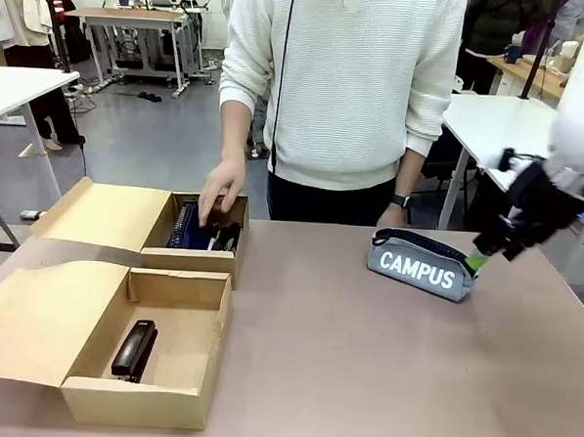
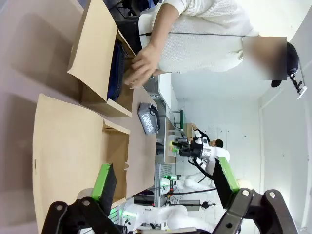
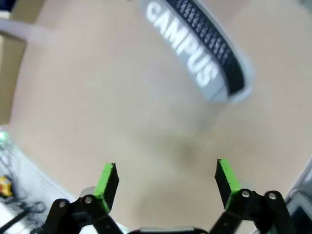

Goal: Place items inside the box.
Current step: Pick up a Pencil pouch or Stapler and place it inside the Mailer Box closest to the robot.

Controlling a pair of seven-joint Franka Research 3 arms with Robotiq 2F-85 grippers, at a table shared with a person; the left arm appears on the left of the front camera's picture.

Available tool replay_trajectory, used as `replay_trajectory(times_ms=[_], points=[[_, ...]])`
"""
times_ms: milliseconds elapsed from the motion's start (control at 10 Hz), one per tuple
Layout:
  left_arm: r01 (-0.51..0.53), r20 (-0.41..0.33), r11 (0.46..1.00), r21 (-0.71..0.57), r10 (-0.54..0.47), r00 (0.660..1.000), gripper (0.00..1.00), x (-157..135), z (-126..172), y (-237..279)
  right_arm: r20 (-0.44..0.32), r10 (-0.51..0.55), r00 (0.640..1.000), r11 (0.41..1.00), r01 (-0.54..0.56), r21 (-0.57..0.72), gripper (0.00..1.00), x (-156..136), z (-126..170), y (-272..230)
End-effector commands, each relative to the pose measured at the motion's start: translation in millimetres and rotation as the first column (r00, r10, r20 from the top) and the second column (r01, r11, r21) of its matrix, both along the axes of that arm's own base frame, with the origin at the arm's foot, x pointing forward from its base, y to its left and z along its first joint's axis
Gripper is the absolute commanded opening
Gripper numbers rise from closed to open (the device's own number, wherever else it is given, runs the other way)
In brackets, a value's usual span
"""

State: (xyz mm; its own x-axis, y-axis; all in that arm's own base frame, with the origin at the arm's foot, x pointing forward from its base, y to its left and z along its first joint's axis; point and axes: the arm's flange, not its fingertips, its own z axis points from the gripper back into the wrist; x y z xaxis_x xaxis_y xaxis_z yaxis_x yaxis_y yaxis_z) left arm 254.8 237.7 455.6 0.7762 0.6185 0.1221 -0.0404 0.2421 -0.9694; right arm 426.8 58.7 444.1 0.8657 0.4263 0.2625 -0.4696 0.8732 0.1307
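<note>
A black stapler [image 1: 133, 349] lies in the near compartment of the open cardboard box [image 1: 140, 403]. In the far compartment the navy pouch [image 1: 183, 225] [image 2: 117, 70] lies under the person's hand [image 1: 220, 188] [image 2: 141, 66], with dark items [image 1: 226, 238] beside it that I cannot tell apart. The yellow knife is out of view. The grey "CAMPUS" pouch [image 1: 422, 266] [image 2: 147, 118] [image 3: 204, 53] lies on the table at right. My right gripper [image 1: 486, 252] [image 3: 165, 178] hovers open just off its right end, holding nothing. My left gripper [image 2: 165, 179] is open and empty, off to the side of the box.
The box's wide flaps [image 1: 32, 313] spread over the table's left side. The person stands at the far edge, one arm reaching into the box. Bare brown tabletop [image 1: 363, 359] lies between box and grey pouch. White tables stand behind.
</note>
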Motion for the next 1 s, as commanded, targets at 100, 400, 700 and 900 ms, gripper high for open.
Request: replay_trajectory(times_ms=[100,400,700,900], points=[[0.004,0.026,1.0,-0.004,-0.004,1.0,1.0,-1,1,1,0.063,0.093,0.994,0.988,-0.084,-0.133,1.0,76,-15,16],[0.004,0.026,1.0,-0.004,-0.004,1.0,1.0,-1,1,1,0.099,0.284,0.954,0.947,-0.262,-0.186,1.0,127,-47,40],[0.004,0.026,1.0,-0.004,-0.004,1.0,1.0,-1,1,1,-0.007,0.364,0.931,0.914,-0.359,-0.189,1.0,158,-88,59],[0.004,0.026,1.0,-0.004,-0.004,1.0,1.0,-1,1,1,-0.056,0.407,0.912,0.893,-0.41,-0.185,1.0,169,-115,66]])
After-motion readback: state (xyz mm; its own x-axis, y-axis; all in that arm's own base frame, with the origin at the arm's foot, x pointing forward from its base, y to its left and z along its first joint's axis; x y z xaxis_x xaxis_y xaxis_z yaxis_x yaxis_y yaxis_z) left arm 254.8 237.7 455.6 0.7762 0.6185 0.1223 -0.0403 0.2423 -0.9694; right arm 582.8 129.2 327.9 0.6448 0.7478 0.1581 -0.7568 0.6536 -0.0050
